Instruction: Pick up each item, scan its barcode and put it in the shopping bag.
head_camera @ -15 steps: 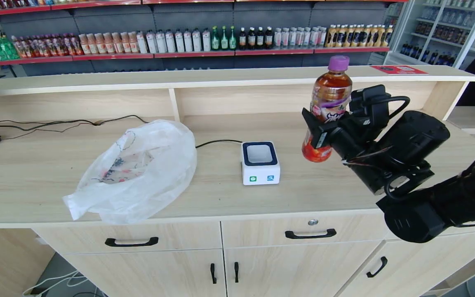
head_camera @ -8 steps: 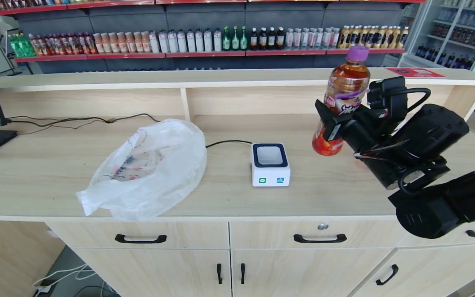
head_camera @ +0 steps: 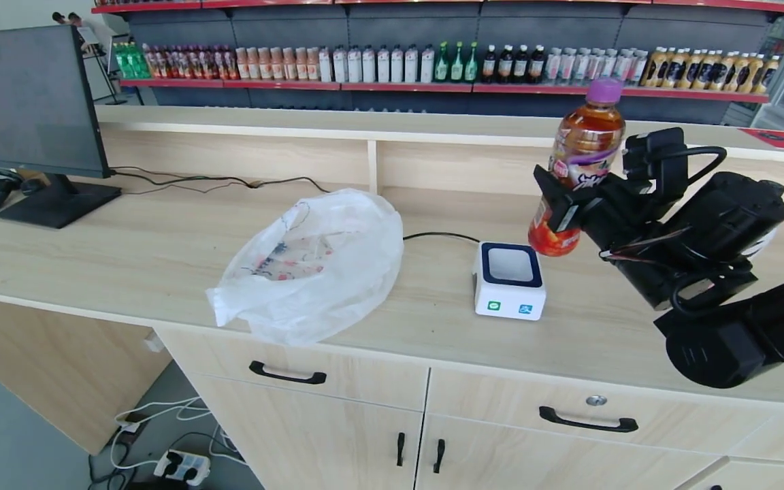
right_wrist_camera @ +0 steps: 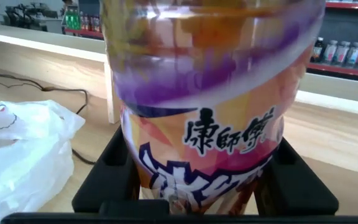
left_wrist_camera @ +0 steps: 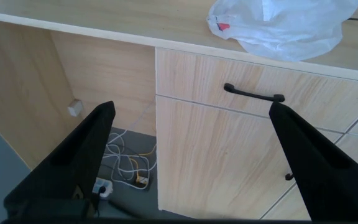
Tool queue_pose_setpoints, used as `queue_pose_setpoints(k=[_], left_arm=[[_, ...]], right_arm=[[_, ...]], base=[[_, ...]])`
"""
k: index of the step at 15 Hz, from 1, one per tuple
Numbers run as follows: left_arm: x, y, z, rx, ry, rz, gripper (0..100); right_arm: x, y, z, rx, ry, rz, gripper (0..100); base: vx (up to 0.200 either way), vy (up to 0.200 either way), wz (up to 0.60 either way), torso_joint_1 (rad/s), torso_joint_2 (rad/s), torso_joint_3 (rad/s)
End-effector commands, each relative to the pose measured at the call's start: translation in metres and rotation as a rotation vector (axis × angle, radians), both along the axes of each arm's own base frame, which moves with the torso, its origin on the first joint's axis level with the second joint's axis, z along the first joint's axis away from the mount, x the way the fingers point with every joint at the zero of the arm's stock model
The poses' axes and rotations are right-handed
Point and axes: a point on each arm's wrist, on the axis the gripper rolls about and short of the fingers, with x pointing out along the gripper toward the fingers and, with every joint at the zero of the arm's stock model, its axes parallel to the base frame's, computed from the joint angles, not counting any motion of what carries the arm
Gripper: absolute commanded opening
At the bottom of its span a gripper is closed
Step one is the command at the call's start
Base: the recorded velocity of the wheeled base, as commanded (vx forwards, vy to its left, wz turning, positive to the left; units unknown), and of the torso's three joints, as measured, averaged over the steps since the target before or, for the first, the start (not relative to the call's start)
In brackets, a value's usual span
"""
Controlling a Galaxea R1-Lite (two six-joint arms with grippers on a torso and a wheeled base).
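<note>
Aloft over the tabletop (head_camera: 160, 252), a purple-capped bottle of tea drink (head_camera: 586, 143) stands nearly upright in my right pincer (head_camera: 579, 204), which is clamped across its labelled lower half, just to the right of the white barcode scanner (head_camera: 509, 279) and above its level. The thin plastic shopping bag (head_camera: 317, 265) lies slumped on the far side of the scanner, well apart from the bottle. My left pincer (left_wrist_camera: 190, 107) hangs low before the cabinet front, its fingers spread wide and holding nothing.

I judge the bottle full, so fairly weighty, with liquid that will slosh if swung. Its smooth label looks slippery and the plastic wall should give under a hard squeeze. The labelled waist where I hold it seems the best place: firm, below the shoulder, cap left free. Where the barcode sits I cannot tell. The bag is limp and will want its mouth held apart.
</note>
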Motion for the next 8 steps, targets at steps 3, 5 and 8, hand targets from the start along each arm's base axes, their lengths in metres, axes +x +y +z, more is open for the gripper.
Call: queue_pose_setpoints(k=[3, 5, 8], left_arm=[[0.000, 0.000, 0.000, 0.000, 0.001, 0.000, 100], [0.000, 0.000, 0.000, 0.000, 0.001, 0.000, 100], [0.000, 0.000, 0.000, 0.000, -0.001, 0.000, 100]], right_arm=[[-0.001, -0.011, -0.008, -0.141, -0.056, 0.043, 0], [-0.004, -0.017, -0.022, -0.244, -0.100, 0.096, 0], [-0.009, -0.012, -0.032, -0.368, -0.122, 0.138, 0]], base=[[0.000, 0.000, 0.00, 0.000, 0.00, 0.000], [0.000, 0.000, 0.00, 0.000, 0.00, 0.000], [0.000, 0.000, 0.00, 0.000, 0.00, 0.000]])
